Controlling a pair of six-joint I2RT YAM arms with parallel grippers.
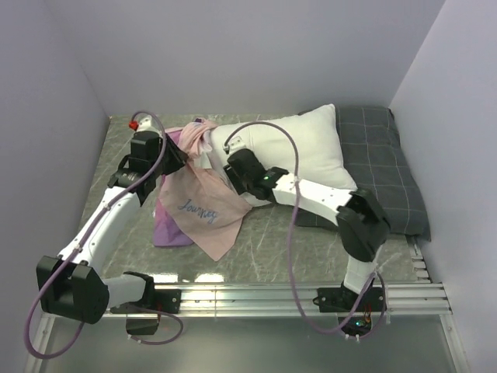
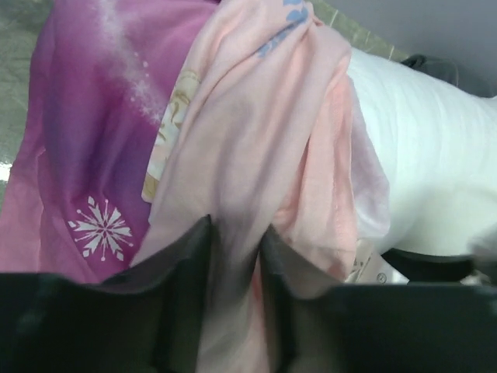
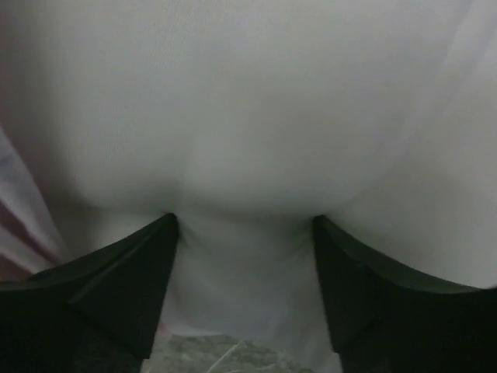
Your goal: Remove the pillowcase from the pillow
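Observation:
The white pillow (image 1: 307,140) lies across the back right of the table. The pink-purple pillowcase (image 1: 198,206) is bunched over the pillow's left end and hangs down onto the table, printed outer side out. My left gripper (image 1: 175,160) is shut on a fold of the pillowcase (image 2: 256,116), with pale pink fabric running between its fingers (image 2: 237,229). My right gripper (image 1: 233,167) presses into the pillow's front left side. In the right wrist view its fingers (image 3: 245,221) stand partly closed, pinching a bulge of the white pillow (image 3: 248,101). The pillow also shows in the left wrist view (image 2: 435,155).
A dark grey checked pillow (image 1: 384,167) lies under and beside the white pillow at the right wall. Grey walls close the table's left, back and right. A metal rail (image 1: 295,295) runs along the near edge. The marble tabletop (image 1: 272,241) shows in front.

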